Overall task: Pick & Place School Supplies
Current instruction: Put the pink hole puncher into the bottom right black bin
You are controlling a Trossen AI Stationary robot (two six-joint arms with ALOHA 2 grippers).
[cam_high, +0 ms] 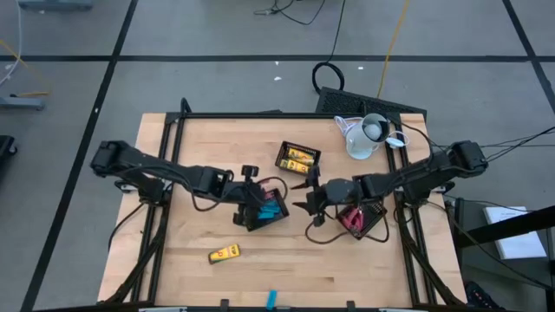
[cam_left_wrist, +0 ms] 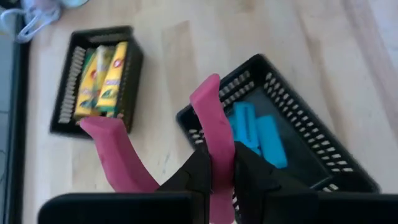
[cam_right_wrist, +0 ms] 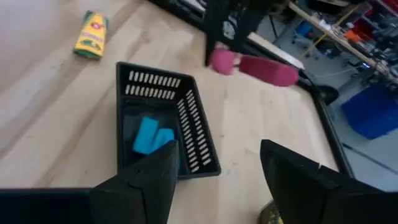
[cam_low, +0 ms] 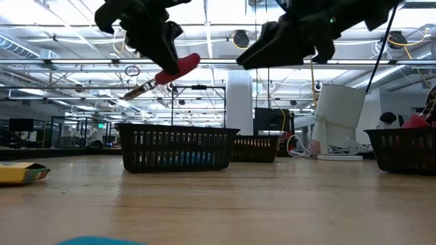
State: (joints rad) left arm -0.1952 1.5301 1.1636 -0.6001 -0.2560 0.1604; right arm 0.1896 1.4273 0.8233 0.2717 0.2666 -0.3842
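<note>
My left gripper (cam_high: 257, 201) hangs above the black mesh tray (cam_high: 270, 211) that holds bright-blue pieces (cam_left_wrist: 256, 134), and is shut on pink-handled scissors (cam_left_wrist: 208, 118). My right gripper (cam_high: 305, 192) stands open just to the right of it, in the air, with nothing between its fingers (cam_right_wrist: 149, 180). A second tray (cam_high: 297, 159) farther back holds yellow-and-black blocks. A third tray (cam_high: 361, 217) at the right holds red scissors. One yellow block (cam_high: 224, 253) lies flat on the table at the near left, and a blue piece (cam_high: 271, 299) lies at the near edge. My left gripper pinches one pink handle limb (cam_left_wrist: 214, 146) of the scissors between its two fingers, coming from above and slanting down. The scissors stand spread open, the other limb (cam_left_wrist: 115, 149) sticking out to one side. They are lifted clear, the metal blade (cam_low: 139, 88) slanting down.
A white jug (cam_high: 368, 137) stands at the far right of the table beside cables. The two arms are close together over the middle. Bare wood lies along the table's near side and far left.
</note>
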